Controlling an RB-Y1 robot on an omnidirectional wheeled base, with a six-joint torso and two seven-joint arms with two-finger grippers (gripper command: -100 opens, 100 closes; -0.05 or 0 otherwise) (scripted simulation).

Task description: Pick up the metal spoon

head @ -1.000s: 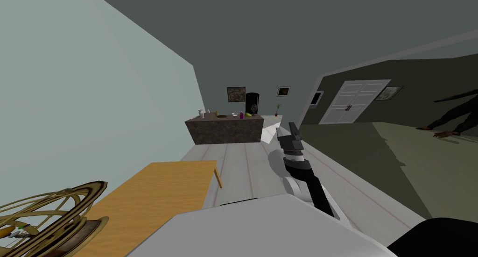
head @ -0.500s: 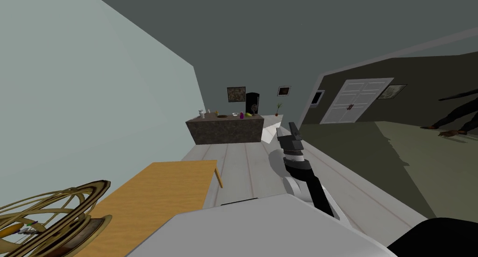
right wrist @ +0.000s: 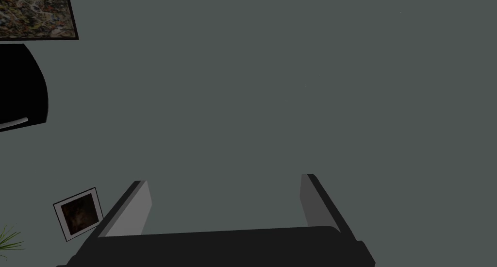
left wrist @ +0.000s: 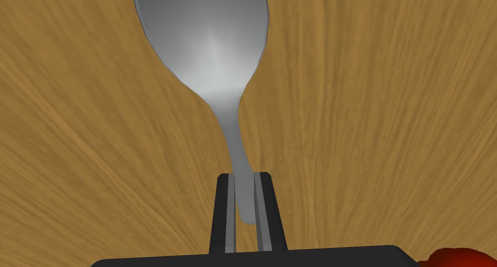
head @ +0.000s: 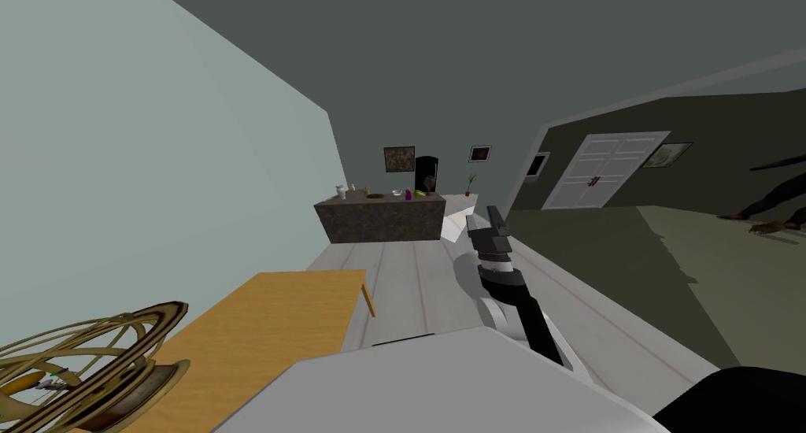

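The left gripper [left wrist: 244, 177] pinches the thin handle of the grey spoon [left wrist: 213, 50], with a finger pressed on each side. The spoon's bowl points away from the gripper, over the brown wooden table [left wrist: 388, 133]. A red thing [left wrist: 456, 257] sits near the handle end. The right gripper [right wrist: 223, 178] is spread wide, off beside the table.

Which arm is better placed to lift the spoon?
Left: the left gripper is shut on the spoon by its handle, over the wooden table. The right gripper is open, out over the floor.
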